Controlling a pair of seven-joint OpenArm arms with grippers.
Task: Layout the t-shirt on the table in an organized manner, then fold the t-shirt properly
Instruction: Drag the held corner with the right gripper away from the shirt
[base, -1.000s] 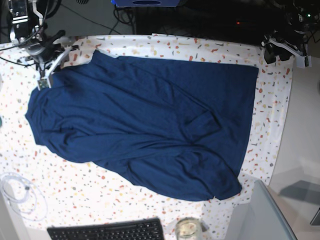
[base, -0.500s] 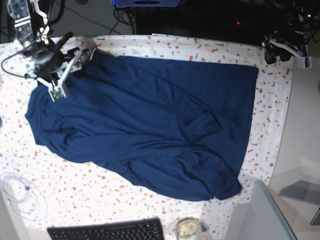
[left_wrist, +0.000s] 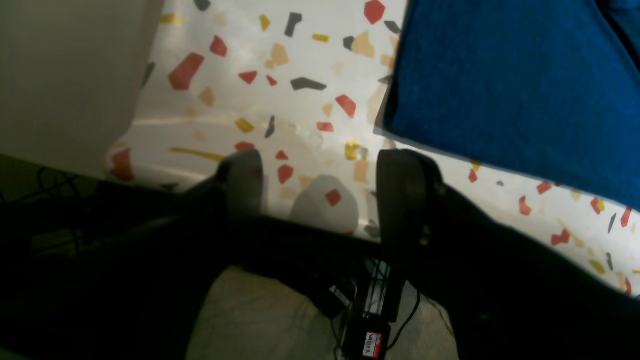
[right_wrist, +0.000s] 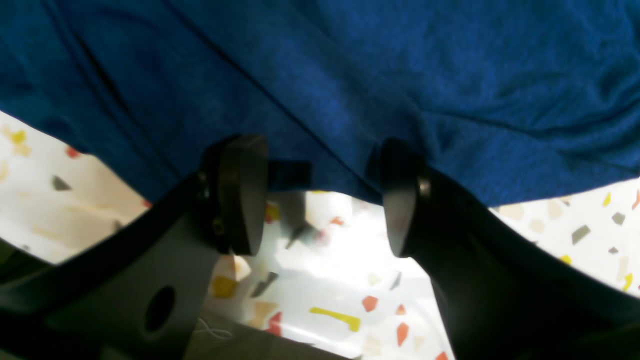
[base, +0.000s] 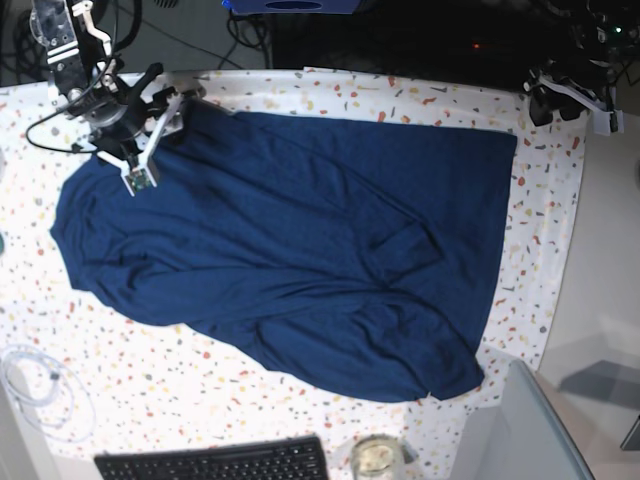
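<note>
At the far left of the base view, the right end effector (base: 172, 100) hovers with jaws apart over the t-shirt's (base: 290, 240) top-left edge. The shirt lies spread and wrinkled across the counter (base: 150, 370). At the far right corner, the left end effector (left_wrist: 320, 170) rests gaping and empty, just beside the shirt.
</note>
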